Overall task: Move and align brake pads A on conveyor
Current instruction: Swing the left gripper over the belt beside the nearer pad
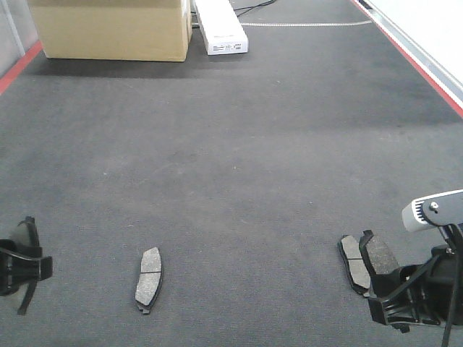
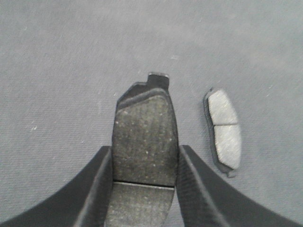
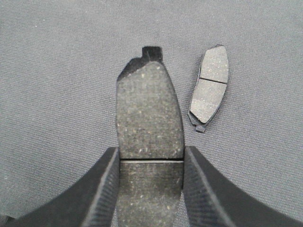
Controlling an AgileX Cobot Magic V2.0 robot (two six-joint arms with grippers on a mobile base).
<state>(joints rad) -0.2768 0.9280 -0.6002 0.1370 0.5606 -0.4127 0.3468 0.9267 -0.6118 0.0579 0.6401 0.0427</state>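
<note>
4 brake pads: one (image 1: 149, 279) at 7 o'clock, another (image 1: 351, 263) at 5, one (image 2: 144, 156) and one (image 3: 149, 142) per pincer; 2 boxes: cardboard (image 1: 112, 29), white (image 1: 221, 25).

Your left gripper (image 1: 18, 266) sits low at the near left edge of the front view, only partly in frame. From the left wrist camera, its jaws are closed against the two long sides of a brake pad (image 2: 144, 142). Your right gripper (image 1: 405, 293) is low at the near right, jaws likewise clamped on a second pad (image 3: 149, 118), gripped around its middle.
</note>
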